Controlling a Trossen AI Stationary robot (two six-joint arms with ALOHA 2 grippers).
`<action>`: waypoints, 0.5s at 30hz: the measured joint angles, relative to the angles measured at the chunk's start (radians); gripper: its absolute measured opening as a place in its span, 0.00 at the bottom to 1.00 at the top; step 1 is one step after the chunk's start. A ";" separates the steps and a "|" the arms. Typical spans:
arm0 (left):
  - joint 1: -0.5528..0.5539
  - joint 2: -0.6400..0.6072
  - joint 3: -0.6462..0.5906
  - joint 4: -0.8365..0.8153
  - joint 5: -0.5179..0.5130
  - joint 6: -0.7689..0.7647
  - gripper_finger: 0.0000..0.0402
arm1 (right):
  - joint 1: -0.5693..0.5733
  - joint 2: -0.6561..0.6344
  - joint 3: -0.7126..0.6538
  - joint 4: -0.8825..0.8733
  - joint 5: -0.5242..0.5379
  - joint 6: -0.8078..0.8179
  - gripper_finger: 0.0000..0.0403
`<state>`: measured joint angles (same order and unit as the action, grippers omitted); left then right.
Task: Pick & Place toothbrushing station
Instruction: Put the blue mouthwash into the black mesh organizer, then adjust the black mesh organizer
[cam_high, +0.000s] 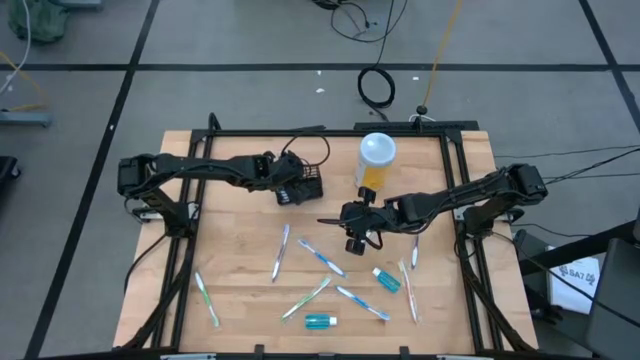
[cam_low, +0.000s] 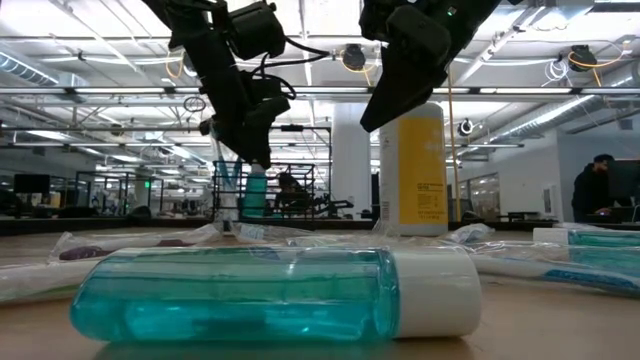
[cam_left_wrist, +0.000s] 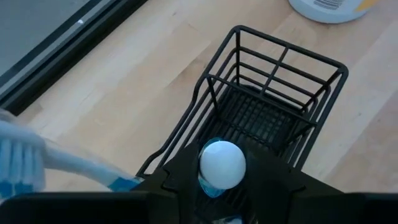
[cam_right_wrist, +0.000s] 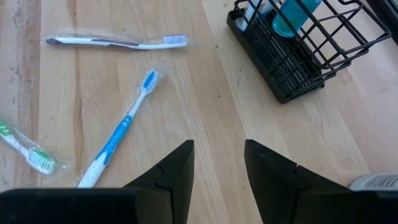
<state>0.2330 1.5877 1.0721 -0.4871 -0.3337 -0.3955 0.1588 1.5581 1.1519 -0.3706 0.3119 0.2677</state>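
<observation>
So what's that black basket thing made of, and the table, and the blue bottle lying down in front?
The black basket looks like thin metal wire with a matte black coat: you can see through its bars. The table looks like pale wood, with grain lines and plank seams. The blue bottle seems clear plastic holding teal liquid, with a white cap; light passes through it.
</observation>
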 joint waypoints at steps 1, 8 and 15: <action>0.000 0.000 0.000 -0.003 0.001 0.001 0.31 | 0.000 0.000 0.000 0.000 0.000 0.000 0.34; 0.000 -0.001 0.000 -0.012 0.001 0.020 0.38 | 0.000 0.000 0.000 0.000 0.000 0.000 0.34; 0.000 -0.001 0.000 -0.009 -0.005 0.023 0.47 | 0.000 0.000 0.000 0.000 0.000 0.000 0.34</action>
<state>0.2333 1.5871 1.0721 -0.4961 -0.3386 -0.3721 0.1589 1.5581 1.1519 -0.3706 0.3119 0.2676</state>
